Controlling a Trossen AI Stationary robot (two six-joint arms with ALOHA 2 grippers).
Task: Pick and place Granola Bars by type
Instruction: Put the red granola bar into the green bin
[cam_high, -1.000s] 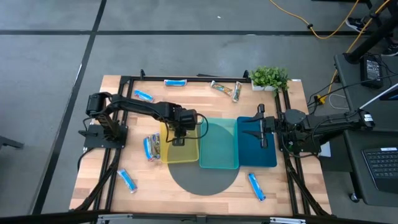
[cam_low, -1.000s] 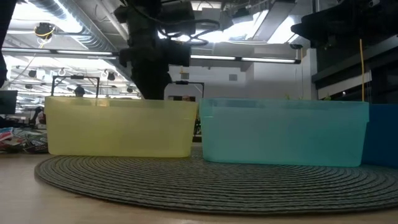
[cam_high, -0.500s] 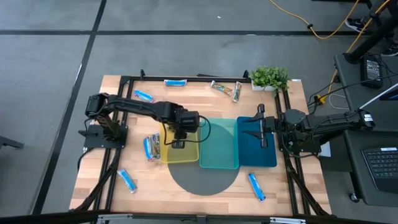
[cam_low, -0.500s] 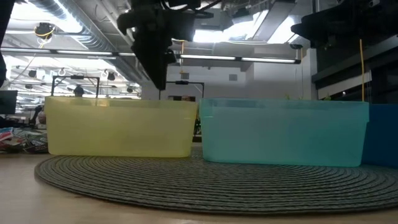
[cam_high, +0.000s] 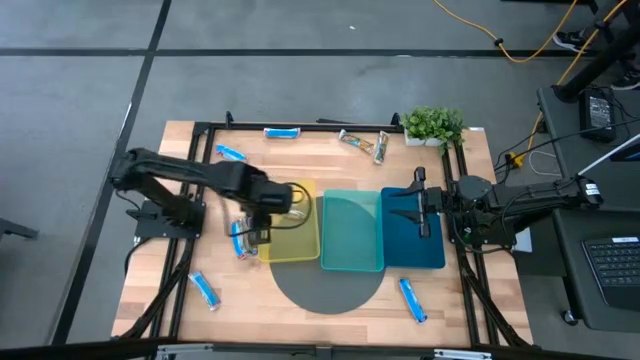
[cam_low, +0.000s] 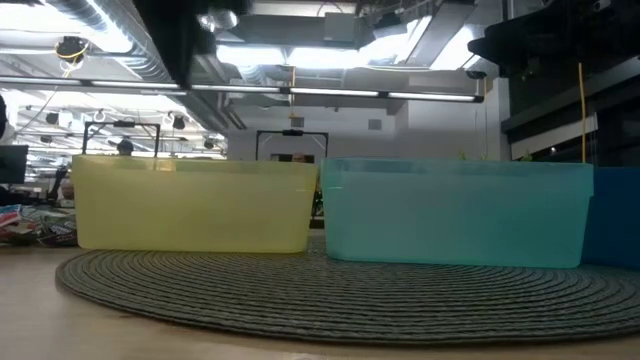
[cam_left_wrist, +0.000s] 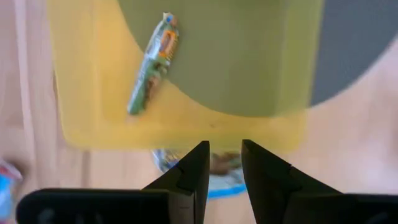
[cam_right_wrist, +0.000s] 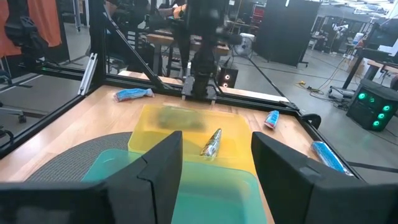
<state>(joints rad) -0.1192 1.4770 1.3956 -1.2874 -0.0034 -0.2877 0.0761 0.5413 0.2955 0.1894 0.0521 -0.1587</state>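
My left gripper (cam_high: 256, 230) (cam_left_wrist: 225, 169) points down over the left rim of the yellow tray (cam_high: 300, 245), open by a narrow gap and holding nothing. Under it a blue-and-white bar (cam_left_wrist: 217, 167) lies flat on the wood among a small cluster of bars (cam_high: 240, 240). One silvery bar (cam_left_wrist: 152, 65) (cam_right_wrist: 211, 143) lies flat on the yellow tray's floor. My right gripper (cam_high: 420, 205) (cam_right_wrist: 217, 180) waits half open over the dark blue tray (cam_high: 413, 250).
Loose bars lie on the wood: blue ones (cam_high: 283, 132) (cam_high: 230, 153) (cam_high: 205, 290) (cam_high: 412, 300), silvery ones (cam_high: 350, 138) (cam_high: 380, 148). A teal tray (cam_high: 352, 250) sits between the yellow and dark blue trays on a round grey mat (cam_high: 330, 290). A potted plant (cam_high: 433, 125) stands at the far right.
My left gripper has moved from above the yellow tray's middle toward the table's left edge, and is still moving over the tray's left rim and the bars beside it. In the low view the arm has slid out toward the picture's left.
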